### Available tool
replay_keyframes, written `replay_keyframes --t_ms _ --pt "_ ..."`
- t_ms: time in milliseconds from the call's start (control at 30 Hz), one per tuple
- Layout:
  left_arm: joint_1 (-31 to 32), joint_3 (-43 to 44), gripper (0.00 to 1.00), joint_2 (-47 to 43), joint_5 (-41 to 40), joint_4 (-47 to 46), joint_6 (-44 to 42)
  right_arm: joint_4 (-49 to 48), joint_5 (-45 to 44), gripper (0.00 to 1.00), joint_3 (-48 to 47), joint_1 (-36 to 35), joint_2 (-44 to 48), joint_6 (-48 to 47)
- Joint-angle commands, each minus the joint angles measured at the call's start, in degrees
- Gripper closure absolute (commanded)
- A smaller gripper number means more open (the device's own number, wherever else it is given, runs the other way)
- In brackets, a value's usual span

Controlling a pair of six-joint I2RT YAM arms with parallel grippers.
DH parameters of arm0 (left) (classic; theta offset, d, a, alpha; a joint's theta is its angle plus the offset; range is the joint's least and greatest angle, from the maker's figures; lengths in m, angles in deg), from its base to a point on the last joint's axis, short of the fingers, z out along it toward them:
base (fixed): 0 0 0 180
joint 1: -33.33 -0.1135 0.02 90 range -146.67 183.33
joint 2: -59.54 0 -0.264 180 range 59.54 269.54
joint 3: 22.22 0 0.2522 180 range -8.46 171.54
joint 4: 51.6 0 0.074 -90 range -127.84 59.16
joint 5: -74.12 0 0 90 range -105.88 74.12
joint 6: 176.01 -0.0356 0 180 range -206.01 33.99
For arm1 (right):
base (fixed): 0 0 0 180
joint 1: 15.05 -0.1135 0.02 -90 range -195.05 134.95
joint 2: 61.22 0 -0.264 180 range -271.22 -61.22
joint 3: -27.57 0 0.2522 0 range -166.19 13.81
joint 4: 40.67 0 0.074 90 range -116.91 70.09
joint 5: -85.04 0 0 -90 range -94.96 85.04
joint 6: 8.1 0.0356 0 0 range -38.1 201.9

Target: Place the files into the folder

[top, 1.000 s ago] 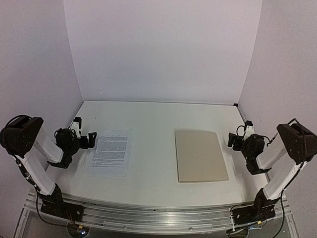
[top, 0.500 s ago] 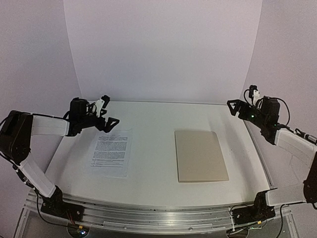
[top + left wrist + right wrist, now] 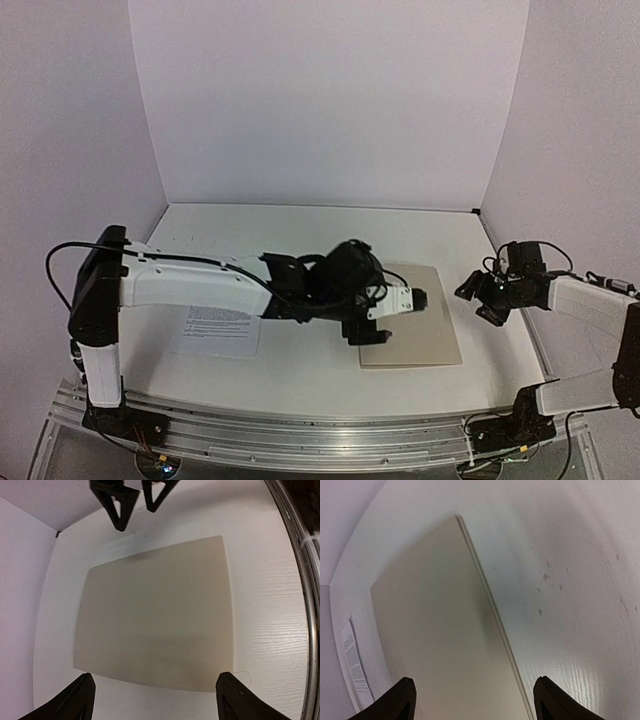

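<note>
The folder [image 3: 420, 320] lies closed and flat on the right half of the white table. My left gripper [image 3: 370, 322] is open and empty, reached across and hovering over the folder's left edge. In the left wrist view its jaws [image 3: 156, 677] straddle the near edge of the folder [image 3: 155, 615]. My right gripper [image 3: 470, 300] is open and empty just off the folder's right edge. In the right wrist view it [image 3: 475, 680] sits above the folder [image 3: 435, 620] and its right edge. One printed file sheet [image 3: 218, 328] lies at the left, partly hidden under my left arm; its edge shows in the right wrist view [image 3: 352, 665].
The white table [image 3: 300, 240] is enclosed by pale walls at the back and both sides. An aluminium rail [image 3: 300, 435] runs along the near edge. My left arm spans the middle of the table.
My left arm has swung from the table's far left across to the folder's left edge. My right gripper has shifted toward the front beside the folder's right edge.
</note>
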Motion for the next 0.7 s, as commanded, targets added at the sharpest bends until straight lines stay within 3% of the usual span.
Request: replay_keyframes --t_ms 0,200,367,667 --pt "4.23 7.92 0.17 8.12 -10.99 10.51 -2.22 5.44 -1.82 0.19 4.05 -0.26 -2.02 2.82" --pt "9.91 10.15 0.15 14.92 -17.96 2.09 -10.09 4.96 -1.06 0.19 5.91 -0.38 -1.16 3.05" --pt "10.83 8.95 0.26 17.54 -19.34 1.85 -7.85 4.12 -0.39 0.19 7.76 -0.36 1.52 3.59" --pt "10.84 3.18 0.38 17.51 -21.50 -9.78 -14.45 2.88 0.42 0.19 9.77 -0.37 4.13 4.38"
